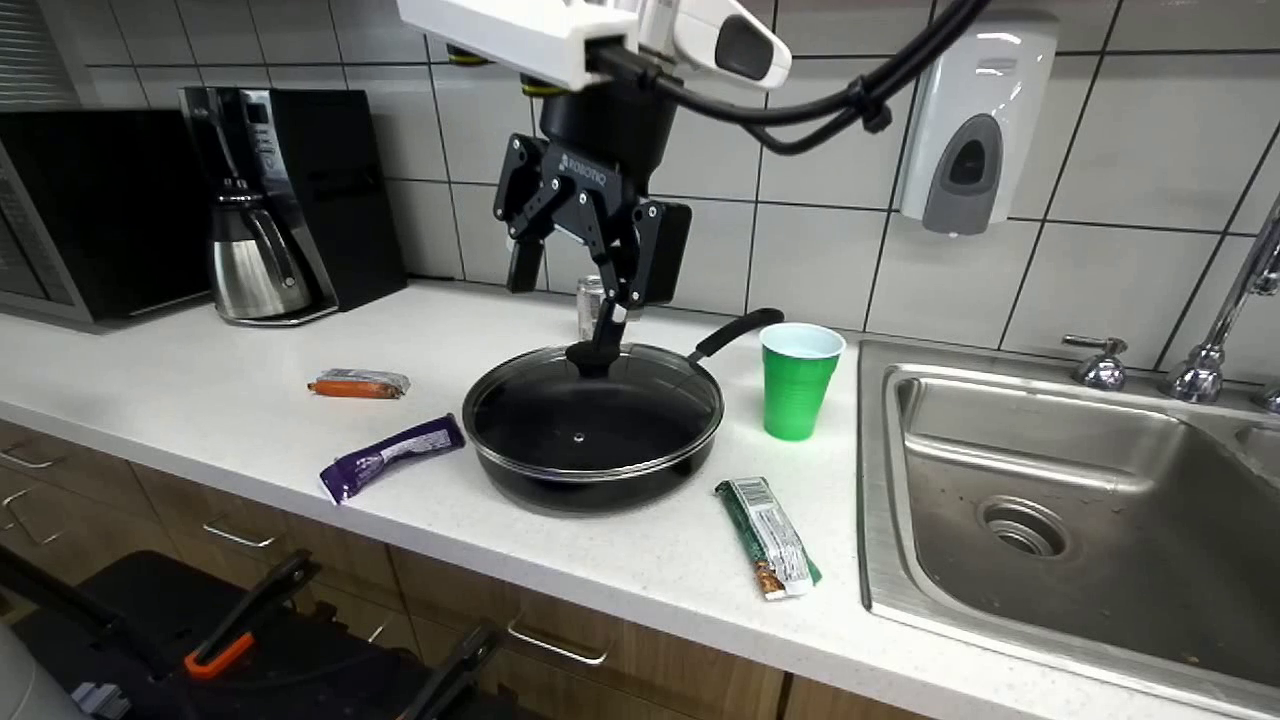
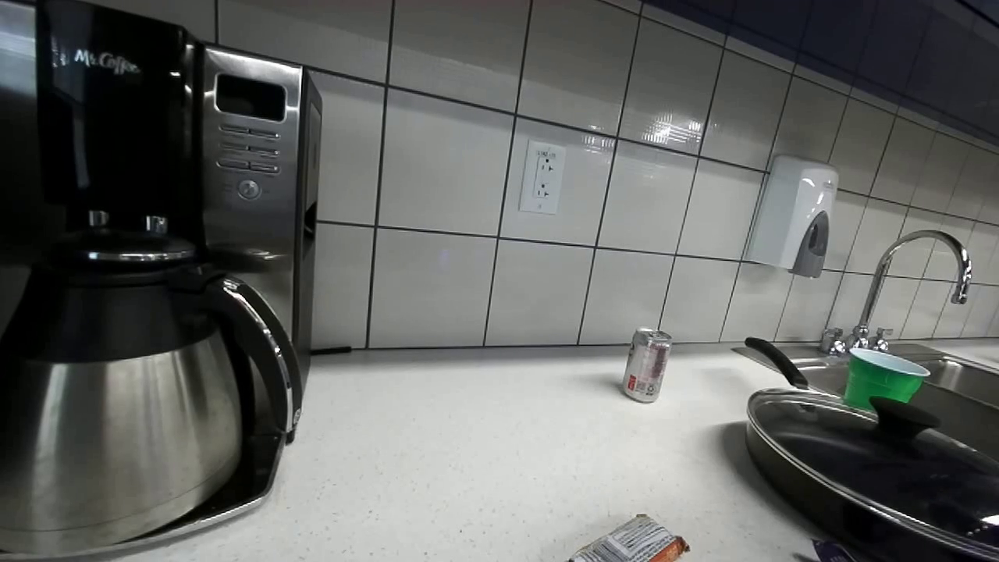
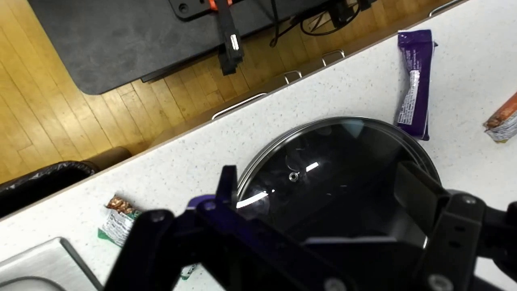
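- Left of the jaws, the orange snack bar (image 1: pixel 358 386) and the purple snack bar (image 1: pixel 385 460) lie on the counter (image 1: pixel 440 330), ungripped.
- And here's the gripper (image 1: pixel 568 300), jaws spread wide, nothing held yet!
- Just below the jaws, the lid (image 1: pixel 650 415) is on the pan (image 1: pixel 590 493); whether they touch its knob (image 2: pixel 904 417), I can't quite tell.
- Out to their right, the green cup (image 1: pixel 795 395) stands upright, the green snack bar (image 1: pixel 770 540) lies flat, both ungripped.

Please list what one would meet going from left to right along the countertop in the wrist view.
Metal sink, green packet, lidded pan, purple packet, orange packet.
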Robot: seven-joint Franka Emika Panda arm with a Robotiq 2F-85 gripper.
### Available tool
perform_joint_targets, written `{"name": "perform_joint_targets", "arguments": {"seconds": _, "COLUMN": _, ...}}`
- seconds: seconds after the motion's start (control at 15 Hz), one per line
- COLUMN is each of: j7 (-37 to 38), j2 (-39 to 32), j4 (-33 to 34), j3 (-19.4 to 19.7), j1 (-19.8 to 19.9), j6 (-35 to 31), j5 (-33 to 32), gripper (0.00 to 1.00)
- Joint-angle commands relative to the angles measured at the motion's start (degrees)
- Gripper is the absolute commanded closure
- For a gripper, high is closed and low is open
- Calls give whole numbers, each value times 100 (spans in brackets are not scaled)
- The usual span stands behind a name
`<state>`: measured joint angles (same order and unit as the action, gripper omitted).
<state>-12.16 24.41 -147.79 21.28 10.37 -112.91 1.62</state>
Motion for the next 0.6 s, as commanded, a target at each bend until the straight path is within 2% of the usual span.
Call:
{"name": "perform_joint_targets", "arguments": {"seconds": 0.0, "j7": -568, "j2": -568, "j4": 240, "j3": -159, "j1": -121, "j6": -244, "j5": 137, "gripper": 0}}
{"name": "perform_joint_targets", "arguments": {"seconds": 0.53, "j7": -1150, "j2": -1326, "j4": 629, "j3": -563, "j1": -413, "j6": -843, "j5": 102, "gripper": 0}}
